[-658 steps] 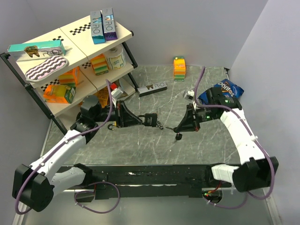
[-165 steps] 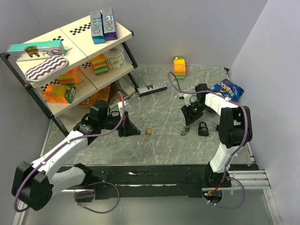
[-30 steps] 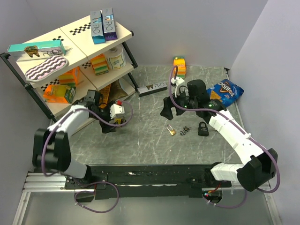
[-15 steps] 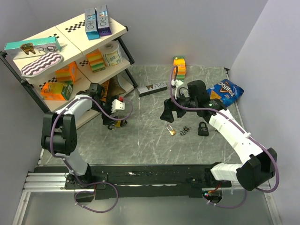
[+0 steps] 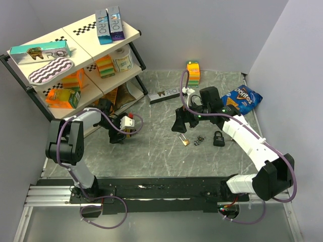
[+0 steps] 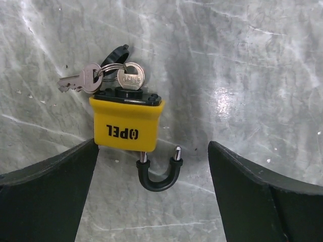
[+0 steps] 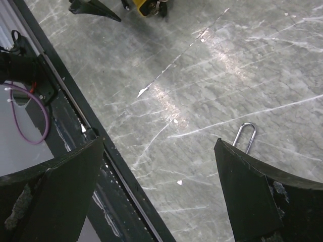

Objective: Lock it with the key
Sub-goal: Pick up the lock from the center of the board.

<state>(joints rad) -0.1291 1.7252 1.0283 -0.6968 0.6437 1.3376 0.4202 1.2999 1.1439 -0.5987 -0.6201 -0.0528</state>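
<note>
The lock [image 6: 126, 123] is a yellow padlock lying flat on the grey marble table, its dark shackle [image 6: 159, 176] swung open with one leg free. The key [image 6: 130, 76] sits in its keyhole, and a second silver key [image 6: 81, 80] hangs on the same ring. My left gripper [image 6: 153, 147] is open just above the table, with a finger on either side of the shackle and touching neither. From above, the lock [image 5: 131, 132] lies by the left gripper [image 5: 122, 135] below the shelf. My right gripper [image 5: 179, 126] hovers open and empty over mid-table, also seen as the right gripper [image 7: 159, 141].
A small brass padlock [image 5: 185, 141] with a silver shackle [image 7: 246, 136], a loose key bunch [image 5: 199, 139] and a black padlock [image 5: 218, 138] lie right of centre. A loaded shelf [image 5: 75, 60] stands back left. A black box [image 5: 166, 94], orange carton [image 5: 193, 72] and chip bag [image 5: 242, 97] are behind.
My left arm has folded in closer to the shelf, which jolted left and came back. The yellow lock has stayed put. My right gripper has drifted slightly left.
</note>
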